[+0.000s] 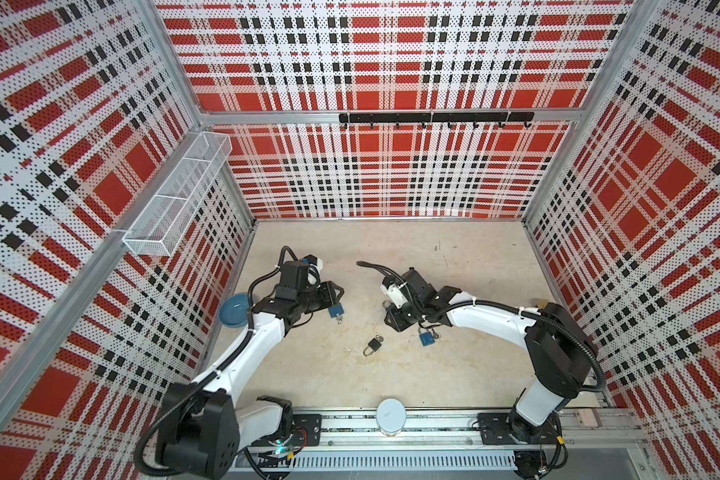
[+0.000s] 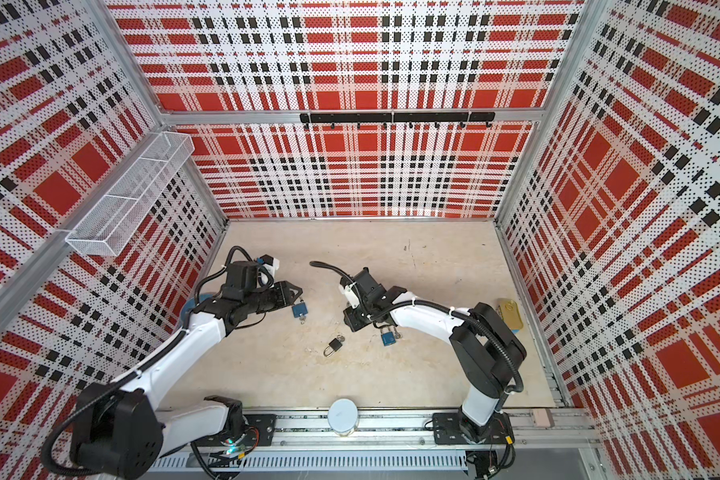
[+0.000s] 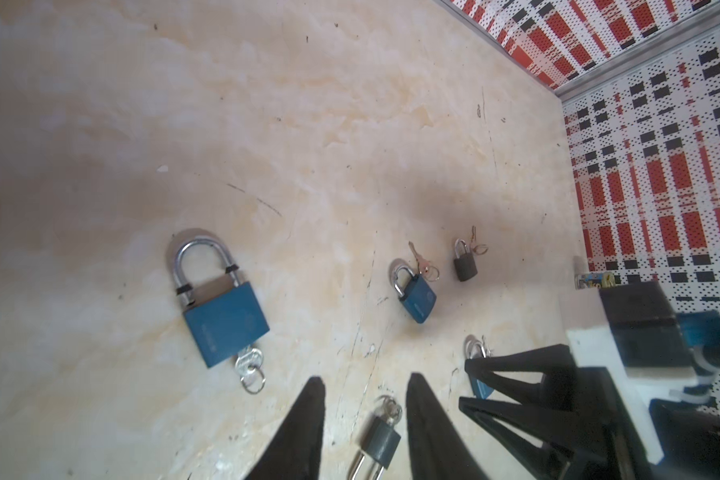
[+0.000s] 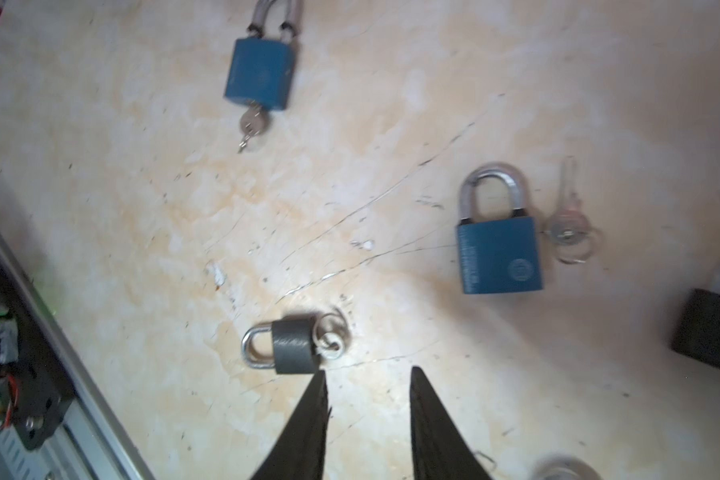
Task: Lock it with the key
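Several padlocks lie on the beige table. A blue padlock [image 1: 336,311] [image 3: 221,320] has a key [image 3: 248,365] in its keyhole, just beyond my left gripper [image 1: 339,293] [image 3: 366,380], which is open and empty. A small dark padlock [image 1: 373,345] [image 4: 294,349] with a key ring lies just ahead of my right gripper [image 1: 393,323] [image 4: 368,378], also open and empty. Another blue padlock [image 1: 426,337] [image 4: 499,253] has a loose key [image 4: 568,224] beside it. The right gripper partly hides one more blue padlock [image 3: 479,382].
A blue bowl [image 1: 233,309] sits behind the left arm. A white cylinder [image 1: 390,415] stands on the front rail. A gold tin [image 2: 510,311] lies by the right wall. A wire basket [image 1: 175,199] and a hook rail [image 1: 433,118] hang on the walls.
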Tool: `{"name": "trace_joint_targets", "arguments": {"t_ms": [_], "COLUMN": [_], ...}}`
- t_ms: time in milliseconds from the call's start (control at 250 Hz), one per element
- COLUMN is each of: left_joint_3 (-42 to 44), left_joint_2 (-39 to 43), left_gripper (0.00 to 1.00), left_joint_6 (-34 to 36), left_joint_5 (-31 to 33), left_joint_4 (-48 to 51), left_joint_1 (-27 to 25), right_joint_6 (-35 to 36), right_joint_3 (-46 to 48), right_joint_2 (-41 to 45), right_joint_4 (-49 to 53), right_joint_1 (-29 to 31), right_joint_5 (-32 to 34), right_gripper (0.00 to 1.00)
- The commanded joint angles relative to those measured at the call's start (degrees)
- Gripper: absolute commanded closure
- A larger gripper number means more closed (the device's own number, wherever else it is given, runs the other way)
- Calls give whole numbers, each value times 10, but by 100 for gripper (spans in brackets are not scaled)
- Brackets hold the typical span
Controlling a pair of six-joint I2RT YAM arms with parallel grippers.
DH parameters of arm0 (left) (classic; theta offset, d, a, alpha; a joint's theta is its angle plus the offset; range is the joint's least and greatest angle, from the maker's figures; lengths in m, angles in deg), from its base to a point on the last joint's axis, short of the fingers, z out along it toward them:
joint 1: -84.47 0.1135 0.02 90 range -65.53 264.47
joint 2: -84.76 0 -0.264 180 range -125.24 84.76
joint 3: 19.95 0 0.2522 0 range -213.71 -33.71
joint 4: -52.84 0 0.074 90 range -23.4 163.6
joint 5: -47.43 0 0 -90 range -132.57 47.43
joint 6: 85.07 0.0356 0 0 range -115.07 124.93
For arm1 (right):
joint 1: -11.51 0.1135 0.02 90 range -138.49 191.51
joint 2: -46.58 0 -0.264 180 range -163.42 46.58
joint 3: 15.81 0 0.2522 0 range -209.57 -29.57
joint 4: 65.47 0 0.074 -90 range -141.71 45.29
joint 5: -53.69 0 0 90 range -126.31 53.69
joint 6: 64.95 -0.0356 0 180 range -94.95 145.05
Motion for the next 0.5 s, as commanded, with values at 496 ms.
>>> {"name": "trace_joint_targets", "arguments": {"t_ms": [496], "left_joint_3": [39], "left_joint_2": [127], "left_gripper": [60], "left_joint_6": [-31], "left_joint_5": [28], "left_joint_4": [69], "left_joint_1": [48], "right_joint_6": [50], "right_joint_3": [-109], "right_joint_2": [-163], "right_joint_4": [-12], "right_joint_1": [17], "right_joint_5": [-102], "right_gripper": [78]}}
